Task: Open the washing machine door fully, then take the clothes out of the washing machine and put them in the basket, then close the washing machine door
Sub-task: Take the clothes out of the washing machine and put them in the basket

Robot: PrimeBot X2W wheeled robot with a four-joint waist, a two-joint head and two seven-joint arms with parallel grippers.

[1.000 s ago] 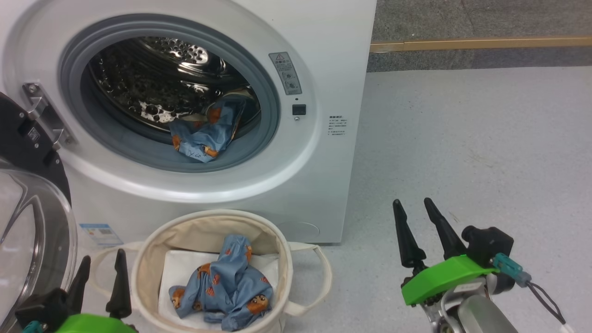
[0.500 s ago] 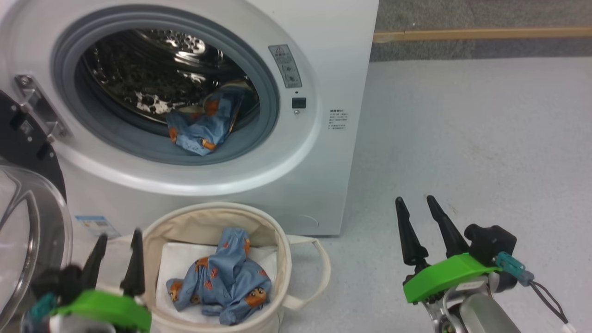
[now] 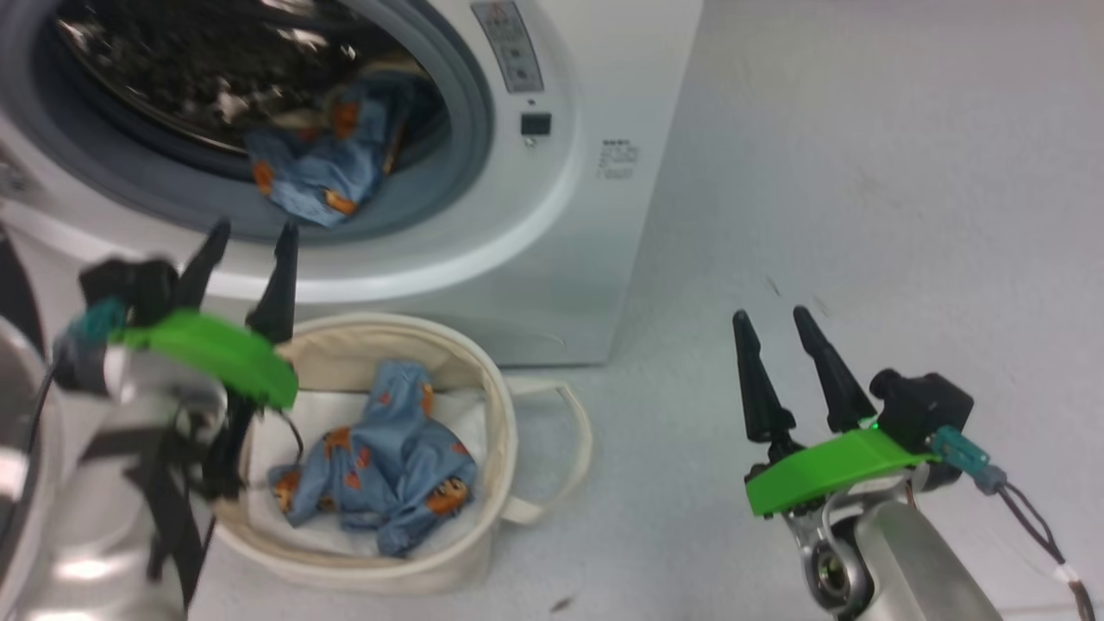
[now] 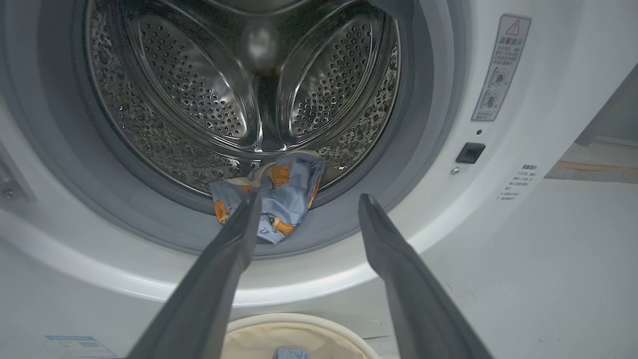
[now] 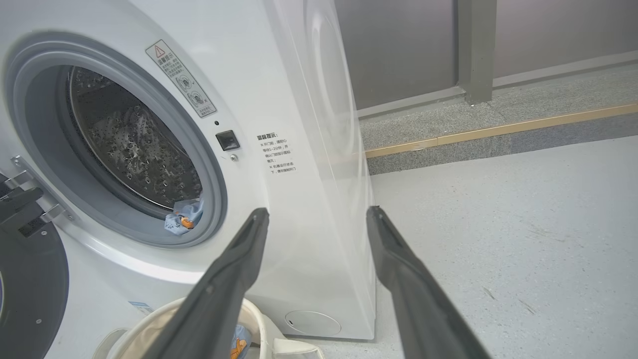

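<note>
Left gripper (image 3: 255, 229) hangs raised before the mouth of the washing machine (image 3: 595, 259), jaws spread wide with nothing between them, pointing into the opening. The right gripper (image 3: 769, 316) is just as wide and just as empty, low over the floor (image 3: 862, 216) and well off to the machine's right. The machine's white front stands with its door (image 5: 30, 289) swung out on the hinge side, so the opening step looks done. Just in front of the machine, under the mouth, sits the basket (image 3: 362, 569), lined with a white sheet (image 3: 466, 414) and already holding one crumpled blue bear-print garment (image 3: 379, 457). Inside, the steel drum (image 4: 199, 99) appears bare apart from a second garment (image 4: 289, 194) of the same print, slumped at the front, where it spills from the drum's lip onto the grey gasket (image 4: 428, 124). In the left wrist view the fingers point towards it, one finger crossing its edge, though whether it touches the cloth cannot be told. The step in hand looks like the unloading, with the left arm lined up for this remaining piece. The next move calls for a reach forward and slightly down, so that the fingers straddle a thick fold and not the rubber, then a firm pinch, since loose fabric may slip or snag on the gasket when it is drawn out.
</note>
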